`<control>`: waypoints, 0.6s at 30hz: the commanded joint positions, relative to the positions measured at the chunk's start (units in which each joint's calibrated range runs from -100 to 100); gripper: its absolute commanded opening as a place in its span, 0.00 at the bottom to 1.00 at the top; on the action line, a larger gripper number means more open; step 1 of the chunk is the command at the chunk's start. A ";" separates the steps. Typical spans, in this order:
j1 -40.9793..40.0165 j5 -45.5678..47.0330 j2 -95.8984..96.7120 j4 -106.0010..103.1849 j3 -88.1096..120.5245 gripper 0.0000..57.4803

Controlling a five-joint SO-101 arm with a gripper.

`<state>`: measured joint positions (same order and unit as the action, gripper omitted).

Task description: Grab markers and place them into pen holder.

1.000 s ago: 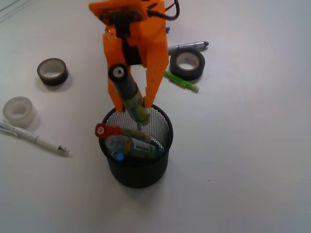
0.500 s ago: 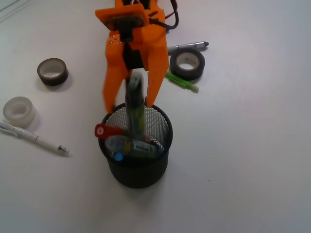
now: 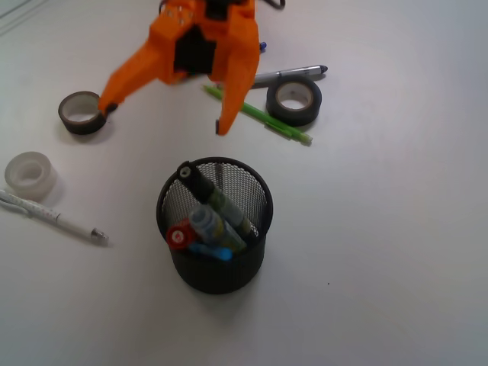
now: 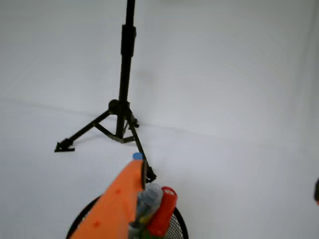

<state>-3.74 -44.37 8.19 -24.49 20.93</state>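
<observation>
The pen holder (image 3: 221,274), a black mesh cup, stands mid-table with four markers in it. The black-capped marker (image 3: 217,200) leans toward the back left rim, while the red-capped one (image 3: 181,235) and the blue-capped one (image 3: 215,252) rest at the front. My orange gripper (image 3: 163,118) hangs open behind and above the holder, holding nothing. In the wrist view one orange finger (image 4: 117,204) fills the lower left, with the red cap (image 4: 162,211), a blue cap (image 4: 138,156) and the holder's rim (image 4: 180,225) beside it.
Two dark tape rolls (image 3: 82,112) (image 3: 294,100) lie at the back, a white roll (image 3: 30,174) and thin white pen (image 3: 57,219) at left. A green pen (image 3: 263,118) and silver pen (image 3: 293,73) lie behind the holder. A black tripod (image 4: 123,99) stands beyond.
The gripper opened wide and let go of the black-capped marker, which dropped into the holder. The gripper then pulled back and up. The red-capped marker shifted toward the front.
</observation>
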 commanded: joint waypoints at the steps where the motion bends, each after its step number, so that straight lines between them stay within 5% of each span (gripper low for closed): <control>1: -0.64 5.76 -13.76 15.57 1.17 0.65; 18: -1.31 46.40 -50.90 68.50 18.29 0.65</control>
<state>-4.85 -4.27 -34.41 40.22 34.05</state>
